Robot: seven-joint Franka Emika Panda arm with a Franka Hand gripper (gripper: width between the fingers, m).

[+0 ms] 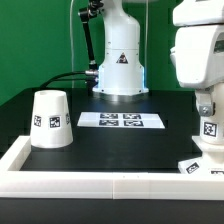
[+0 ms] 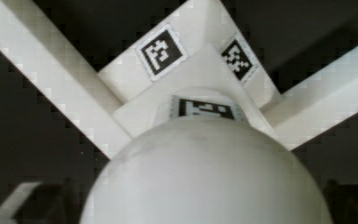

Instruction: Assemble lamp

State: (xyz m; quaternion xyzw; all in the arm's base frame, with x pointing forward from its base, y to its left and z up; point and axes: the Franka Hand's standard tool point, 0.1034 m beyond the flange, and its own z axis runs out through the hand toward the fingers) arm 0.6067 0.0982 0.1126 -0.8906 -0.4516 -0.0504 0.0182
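The white bulb (image 2: 202, 175) fills the near part of the wrist view, rounded and blurred. In the exterior view my gripper (image 1: 207, 116) hangs at the right, open around the bulb (image 1: 210, 130), whose tagged lower part shows below the fingers. The bulb stands on the low base block (image 1: 205, 163), which sits in the front right corner. The base block (image 2: 194, 50) and its tags show beyond the bulb in the wrist view. The cone shade (image 1: 50, 120) stands upright at the exterior view's left, apart from the gripper. The fingers are hardly visible in the wrist view.
A raised white wall (image 1: 100, 183) runs along the table's front and left edges; its corner bars (image 2: 43, 60) frame the base. The marker board (image 1: 120, 120) lies flat mid-table. The arm's white pedestal (image 1: 120, 65) stands behind it.
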